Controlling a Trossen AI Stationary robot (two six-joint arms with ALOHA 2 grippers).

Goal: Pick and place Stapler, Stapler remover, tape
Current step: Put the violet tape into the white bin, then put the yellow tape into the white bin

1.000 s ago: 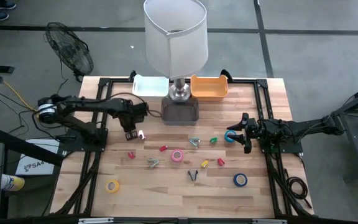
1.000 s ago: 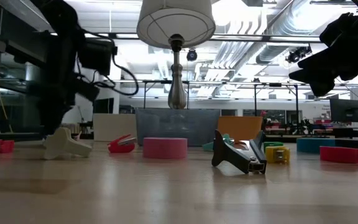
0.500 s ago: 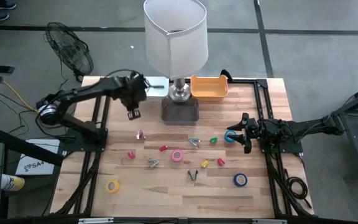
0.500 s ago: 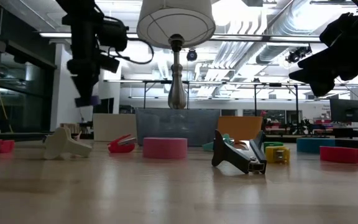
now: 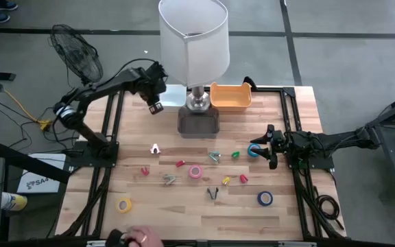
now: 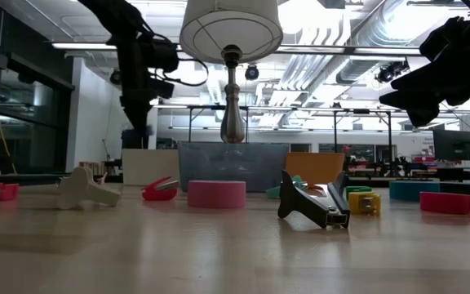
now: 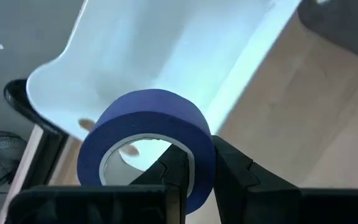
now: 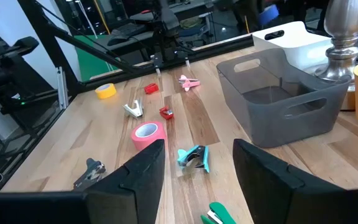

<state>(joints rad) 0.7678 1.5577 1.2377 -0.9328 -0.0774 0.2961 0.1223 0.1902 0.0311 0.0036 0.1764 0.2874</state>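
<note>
My left gripper (image 5: pixel 155 106) hangs above the table's far left, at the near edge of the white bin (image 5: pixel 169 95), shut on a blue tape roll (image 7: pixel 148 143). Pink (image 5: pixel 195 171), yellow (image 5: pixel 124 205), blue (image 5: pixel 265 199) and teal (image 5: pixel 254 151) tape rolls lie flat on the table. Among them lie a black stapler remover (image 6: pixel 312 204), a teal claw-shaped one (image 8: pixel 194 157) and small red, green and yellow pieces. My right gripper (image 8: pixel 197 180) waits open at the table's right side, close to the teal roll, nothing between its fingers. My left gripper pinches the blue roll's wall (image 7: pixel 199 163), one finger (image 7: pixel 174 171) inside the ring's hollow and the other (image 7: pixel 232 168) outside. The fingers come from above, pointing steeply down. The roll hangs clear of the table, over the white bin's edge, its opening tilted.
A lamp (image 5: pixel 193 41) with a wide white shade stands at the far middle, over a grey bin (image 5: pixel 198 122). An orange bin (image 5: pixel 230 96) sits to its right. A person's hand (image 5: pixel 136 239) shows at the table's near edge.
My left gripper, shut on the blue roll all along, has risen from the table's left middle and swung toward the far edge, up to the white bin. The roll went with it, clear of the table. A person's hand has come in at the near edge.
</note>
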